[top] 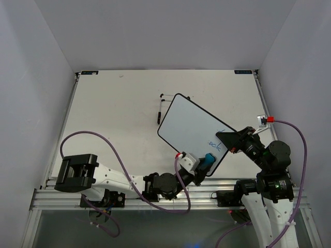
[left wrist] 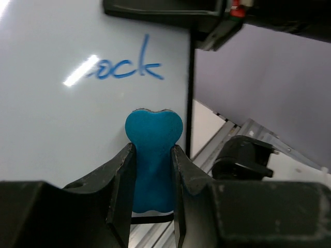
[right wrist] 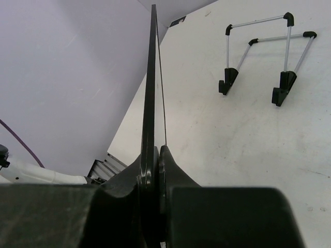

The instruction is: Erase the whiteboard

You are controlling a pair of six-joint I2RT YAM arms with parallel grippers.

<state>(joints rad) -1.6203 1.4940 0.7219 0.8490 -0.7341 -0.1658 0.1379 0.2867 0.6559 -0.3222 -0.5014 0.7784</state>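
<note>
The whiteboard (top: 191, 126), white with a thin black rim, is lifted off the table with my right gripper (top: 234, 140) shut on its right edge. Blue handwriting (top: 216, 143) remains near that edge; the left wrist view shows it as blue script (left wrist: 126, 67). My left gripper (top: 202, 164) is shut on the blue bone-shaped eraser (left wrist: 153, 155), whose rounded end lies against the board's lower part, just below the writing. In the right wrist view the whiteboard (right wrist: 150, 93) appears edge-on, clamped between the fingers.
The thin silver wire stand (top: 161, 106) with black joints lies on the table behind the board, also visible as a stand (right wrist: 266, 67) in the right wrist view. The table's near metal rail (top: 155, 199) runs below the arms. Walls close in left and right.
</note>
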